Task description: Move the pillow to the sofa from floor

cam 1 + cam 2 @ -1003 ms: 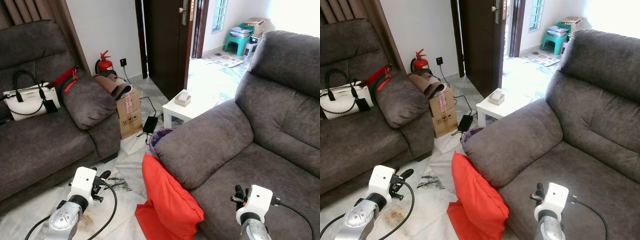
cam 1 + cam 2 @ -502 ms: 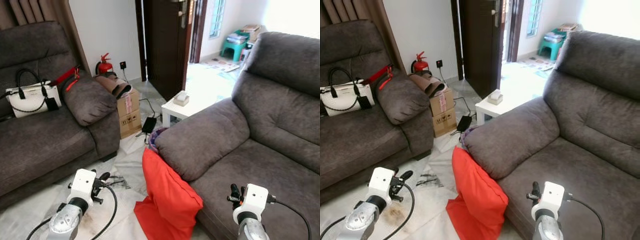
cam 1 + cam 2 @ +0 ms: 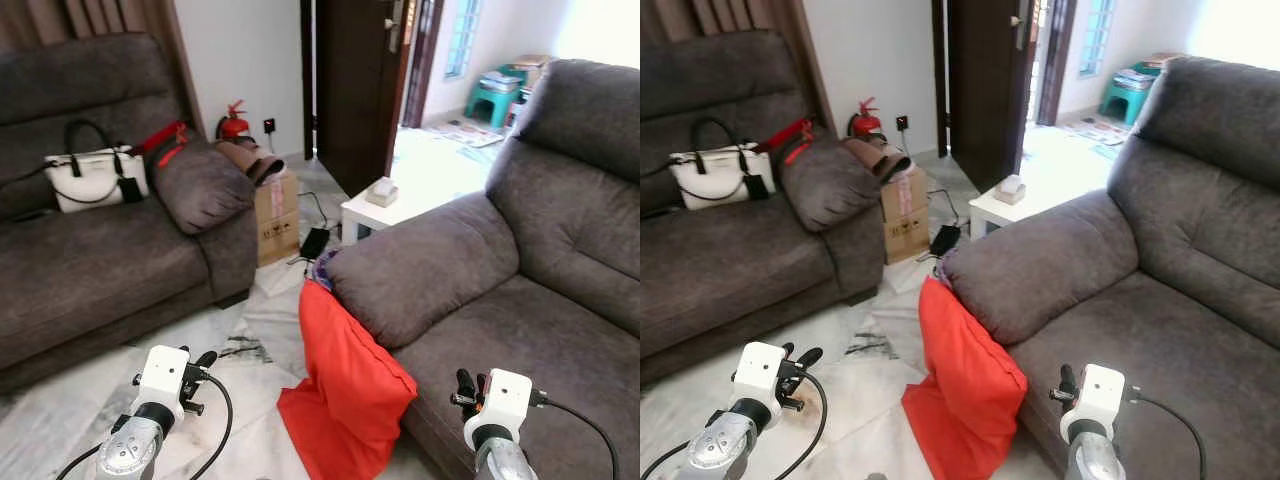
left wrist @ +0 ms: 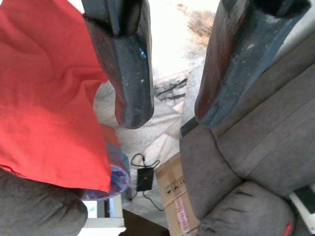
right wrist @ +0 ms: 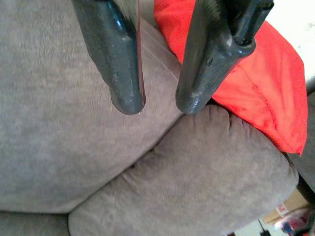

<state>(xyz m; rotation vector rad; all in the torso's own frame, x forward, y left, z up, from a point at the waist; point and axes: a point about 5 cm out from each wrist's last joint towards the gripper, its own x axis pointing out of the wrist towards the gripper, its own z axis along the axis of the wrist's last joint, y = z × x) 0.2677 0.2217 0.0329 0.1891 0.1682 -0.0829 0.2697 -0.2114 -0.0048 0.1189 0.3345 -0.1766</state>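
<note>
**Pillow on the floor, both grippers empty**

And here we are with the big grey sofa (image 3: pixel 520 290) filling the robot's right side, seat bare, waiting for its delivery. Across on the left sits a second sofa (image 3: pixel 90 260), carrying a white handbag (image 3: pixel 95 180). Marble floor (image 3: pixel 230 340) runs between them.

Now the star of the show: the red pillow (image 3: pixel 345 385), upright on the floor and leaning against the big sofa's armrest (image 3: pixel 420 270), its lower corner slumped onto the tiles. Nothing has lifted it, so the task reads as barely begun; the grab, the lift and the drop onto the seat all look to be ahead.

Left gripper (image 4: pixel 165 110) hangs low over the floor, fingers apart with a modest gap and nothing between them, pillow just off to one side. Right gripper (image 5: pixel 160 105) hovers over the sofa cushion, fingers narrowly parted, holding nothing. Behind the pillow there's something purplish, possibly a bin, too hidden to call.
</note>
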